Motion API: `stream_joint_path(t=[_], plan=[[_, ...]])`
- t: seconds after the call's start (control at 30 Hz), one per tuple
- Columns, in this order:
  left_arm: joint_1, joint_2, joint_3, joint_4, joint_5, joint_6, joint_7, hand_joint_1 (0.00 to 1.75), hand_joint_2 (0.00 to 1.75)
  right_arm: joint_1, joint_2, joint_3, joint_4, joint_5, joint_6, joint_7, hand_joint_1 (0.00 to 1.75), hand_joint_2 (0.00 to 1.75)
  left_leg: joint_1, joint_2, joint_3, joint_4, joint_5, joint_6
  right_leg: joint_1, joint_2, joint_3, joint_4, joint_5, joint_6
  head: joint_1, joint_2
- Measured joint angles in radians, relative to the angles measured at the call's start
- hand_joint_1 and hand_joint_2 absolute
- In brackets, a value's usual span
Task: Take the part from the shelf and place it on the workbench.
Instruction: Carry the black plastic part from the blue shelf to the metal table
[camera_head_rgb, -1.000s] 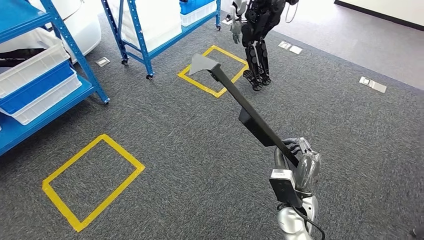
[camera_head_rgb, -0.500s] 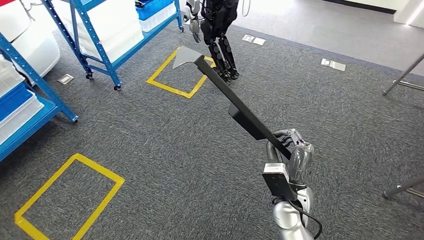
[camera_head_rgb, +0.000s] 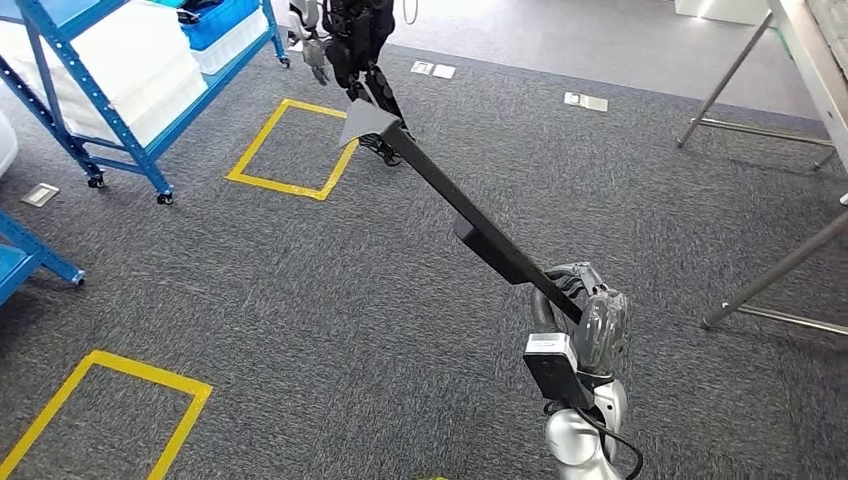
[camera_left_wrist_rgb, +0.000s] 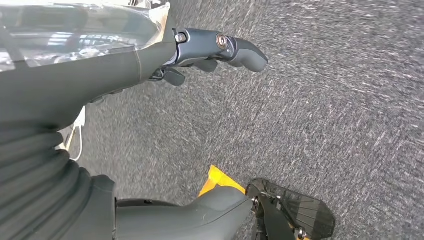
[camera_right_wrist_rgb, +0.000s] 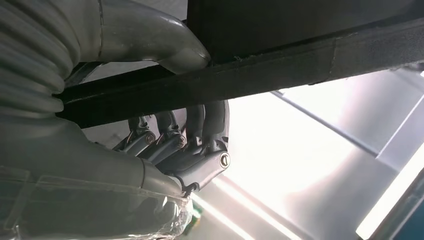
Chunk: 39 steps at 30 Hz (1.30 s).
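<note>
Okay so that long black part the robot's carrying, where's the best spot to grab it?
Probably near one end of the thin bar, as the right hand does now: fingers wrapped around the long black part from below, thumb on top. The bar is slim enough to encircle; the flared grey far end is not.

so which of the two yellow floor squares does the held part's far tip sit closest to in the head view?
The upper yellow square, beside the blue shelf. The part in the right robot hand ends by its corner; the other square lies bottom left.
</note>
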Motion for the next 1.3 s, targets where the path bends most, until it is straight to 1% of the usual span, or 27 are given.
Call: stream_joint_path(t=[0.03,0.1,0.17,0.2,0.27,0.33,0.37,0.4,0.43,0.47,0.5,0.57,0.6,0.63,0.7,0.77,0.83,0.9,0.93,0.97,1.03,1.07,1.1,1.13,1.2,1.23,1.3], plan=[[0.000,0.000,0.000,0.000,-0.001,0.000,0.001,0.00,1.75,0.003,0.002,0.002,-0.006,0.004,0.000,0.002,1.75,1.75,-0.002,0.011,0.002,0.002,-0.004,-0.006,0.002,-0.023,0.040,-0.069,0.021,0.004,0.000,0.000],[0.000,0.000,0.000,-0.001,-0.002,0.000,0.000,0.00,1.75,0.009,0.009,0.006,-0.015,0.008,0.000,0.006,1.75,1.75,-0.008,0.028,0.006,0.004,-0.011,-0.019,0.008,-0.049,0.081,-0.142,0.042,-0.006,-0.001,0.000],[-0.001,0.000,0.000,-0.001,-0.002,0.003,-0.002,0.00,1.75,0.018,0.012,0.010,-0.019,0.011,0.000,0.008,1.75,1.75,-0.006,0.046,0.013,0.002,-0.014,-0.029,0.013,-0.030,0.079,-0.145,0.045,-0.024,-0.005,0.000],[-0.001,-0.001,0.000,-0.001,-0.002,0.004,-0.004,0.00,1.75,0.024,0.013,0.011,-0.020,0.013,0.001,0.009,1.75,1.75,-0.002,0.045,0.015,0.004,-0.020,-0.034,0.011,-0.017,0.078,-0.146,0.046,-0.032,-0.006,0.000],[-0.001,-0.003,0.000,-0.001,-0.002,0.005,-0.011,0.00,1.75,0.031,0.016,0.012,-0.024,0.014,0.001,0.011,1.75,1.75,0.004,0.009,-0.002,0.049,-0.055,-0.041,0.006,0.006,0.080,-0.148,0.049,-0.047,-0.008,0.000],[0.000,-0.003,0.000,-0.001,0.004,-0.002,-0.022,0.00,1.75,0.034,0.020,0.013,-0.027,0.013,0.001,0.013,1.75,1.75,0.005,-0.045,-0.060,0.175,-0.123,-0.040,0.009,0.028,0.079,-0.149,0.051,-0.060,-0.011,0.000],[0.001,-0.003,0.002,-0.001,0.010,-0.007,-0.029,0.00,1.75,0.037,0.022,0.014,-0.027,0.011,0.001,0.015,1.75,1.75,0.003,-0.060,-0.095,0.246,-0.152,-0.038,0.013,0.041,0.079,-0.148,0.051,-0.064,-0.012,0.000],[0.001,-0.003,0.004,-0.001,0.018,-0.012,-0.036,0.00,1.75,0.042,0.022,0.013,-0.027,0.008,0.000,0.018,1.75,1.75,0.003,-0.067,-0.120,0.291,-0.161,-0.035,0.017,0.055,0.079,-0.148,0.051,-0.066,-0.012,0.000],[0.002,-0.003,0.008,-0.001,0.025,-0.015,-0.042,0.00,1.75,0.048,0.022,0.012,-0.027,0.003,-0.002,0.020,1.75,1.75,0.002,-0.071,-0.130,0.302,-0.151,-0.030,0.020,0.069,0.080,-0.148,0.051,-0.066,-0.012,0.000],[0.002,-0.003,0.013,-0.001,0.029,-0.017,-0.047,0.00,1.75,0.055,0.022,0.009,-0.027,-0.002,-0.007,0.023,1.75,1.75,0.001,-0.076,-0.119,0.270,-0.122,-0.024,0.023,0.084,0.081,-0.148,0.052,-0.067,-0.012,0.000],[0.002,-0.003,0.016,-0.001,0.032,-0.019,-0.050,0.00,1.75,0.062,0.022,0.005,-0.027,-0.008,-0.013,0.024,1.75,1.75,0.000,-0.090,-0.092,0.208,-0.081,-0.016,0.024,0.098,0.082,-0.148,0.052,-0.068,-0.012,0.000],[0.002,-0.003,0.021,-0.001,0.032,-0.018,-0.049,0.00,1.75,0.077,0.023,-0.004,-0.027,-0.022,-0.029,0.023,1.75,1.75,-0.001,-0.146,-0.036,0.077,-0.021,0.000,0.026,0.122,0.081,-0.146,0.054,-0.067,-0.011,0.000],[0.002,-0.003,0.022,-0.001,0.031,-0.015,-0.046,0.00,1.75,0.086,0.024,-0.009,-0.027,-0.030,-0.037,0.020,1.75,1.75,-0.003,-0.168,-0.020,0.040,-0.009,0.005,0.025,0.133,0.077,-0.146,0.056,-0.064,-0.012,0.000],[0.001,-0.003,0.023,-0.001,0.028,-0.011,-0.040,0.00,1.75,0.097,0.025,-0.014,-0.027,-0.040,-0.043,0.015,1.75,1.75,-0.006,-0.177,-0.015,0.025,-0.009,0.007,0.022,0.144,0.072,-0.147,0.059,-0.059,-0.013,0.000],[0.001,-0.004,0.025,-0.001,0.021,-0.003,-0.025,0.00,1.75,0.123,0.025,-0.021,-0.027,-0.066,-0.049,0.003,1.75,1.75,-0.008,-0.151,-0.009,0.011,-0.003,0.009,0.020,0.159,0.062,-0.147,0.064,-0.049,-0.014,0.000],[0.001,-0.006,0.026,-0.001,0.012,0.001,-0.016,0.00,1.75,0.141,0.024,-0.026,-0.026,-0.098,-0.051,-0.007,1.75,1.75,-0.005,-0.121,-0.001,-0.007,0.006,0.013,0.025,0.119,0.035,-0.109,0.046,-0.047,-0.011,0.000],[0.001,-0.007,0.026,0.000,0.003,0.003,-0.010,0.00,1.75,0.145,0.023,-0.029,-0.022,-0.123,-0.051,-0.013,1.75,1.75,-0.005,-0.086,0.004,-0.015,0.010,0.015,0.026,0.060,-0.028,0.006,-0.003,-0.050,-0.006,0.000],[0.001,-0.007,0.027,0.000,-0.001,0.005,-0.007,0.00,1.75,0.147,0.021,-0.031,-0.016,-0.135,-0.051,-0.014,1.75,1.75,-0.007,-0.050,0.003,-0.015,0.008,0.015,0.020,0.039,-0.086,0.122,-0.041,-0.044,-0.004,0.000],[0.001,-0.007,0.027,0.000,-0.001,0.005,-0.006,0.00,1.75,0.149,0.020,-0.033,-0.013,-0.137,-0.051,-0.014,1.75,1.75,-0.008,-0.034,0.003,-0.015,0.007,0.014,0.015,0.033,-0.092,0.134,-0.040,-0.035,-0.004,0.000],[0.000,-0.006,0.027,-0.001,-0.002,0.006,-0.005,0.00,1.75,0.151,0.019,-0.034,-0.010,-0.139,-0.051,-0.014,1.75,1.75,-0.007,-0.021,0.004,-0.015,0.006,0.013,0.009,0.028,-0.078,0.111,-0.027,-0.024,-0.004,0.000],[0.000,-0.006,0.027,-0.001,-0.003,0.007,-0.004,0.00,1.75,0.150,0.017,-0.035,-0.005,-0.140,-0.051,-0.014,1.75,1.75,-0.007,0.002,0.008,-0.013,0.000,0.003,-0.003,-0.011,0.003,-0.031,0.020,-0.002,-0.003,0.000],[0.000,-0.006,0.027,-0.001,-0.006,0.008,-0.004,0.00,1.75,0.147,0.017,-0.036,-0.002,-0.142,-0.050,-0.015,1.75,1.75,-0.009,0.012,0.010,-0.011,-0.005,-0.004,-0.003,-0.032,0.040,-0.093,0.038,0.001,-0.004,0.000],[0.000,-0.006,0.027,-0.001,-0.009,0.008,-0.004,0.00,1.75,0.144,0.015,-0.037,0.000,-0.147,-0.048,-0.016,1.75,1.75,-0.011,0.022,0.014,-0.009,-0.010,-0.012,-0.002,-0.048,0.066,-0.138,0.051,-0.002,-0.006,0.000],[0.000,-0.006,0.027,-0.001,-0.011,0.007,-0.008,0.00,1.75,0.139,0.012,-0.038,0.004,-0.154,-0.045,-0.019,1.75,1.75,-0.013,0.030,0.017,-0.008,-0.014,-0.019,0.002,-0.051,0.072,-0.150,0.054,-0.011,-0.009,0.000],[-0.001,-0.006,0.026,-0.001,-0.010,-0.002,-0.027,0.00,1.75,0.134,0.005,-0.045,0.014,-0.169,-0.041,-0.027,1.75,1.75,-0.007,0.042,0.023,-0.008,-0.019,-0.031,0.004,-0.028,0.071,-0.150,0.057,-0.029,-0.014,0.000],[-0.001,-0.005,0.026,-0.001,-0.007,-0.008,-0.039,0.00,1.75,0.133,0.002,-0.048,0.018,-0.174,-0.041,-0.031,1.75,1.75,-0.002,0.032,0.023,-0.001,-0.027,-0.036,0.003,-0.017,0.071,-0.151,0.058,-0.036,-0.014,0.000],[0.000,-0.004,0.027,-0.001,0.000,-0.012,-0.057,0.00,1.75,0.132,0.000,-0.054,0.023,-0.177,-0.041,-0.035,1.75,1.75,0.004,-0.017,-0.003,0.066,-0.075,-0.041,0.000,0.004,0.073,-0.153,0.061,-0.053,-0.016,0.000]])
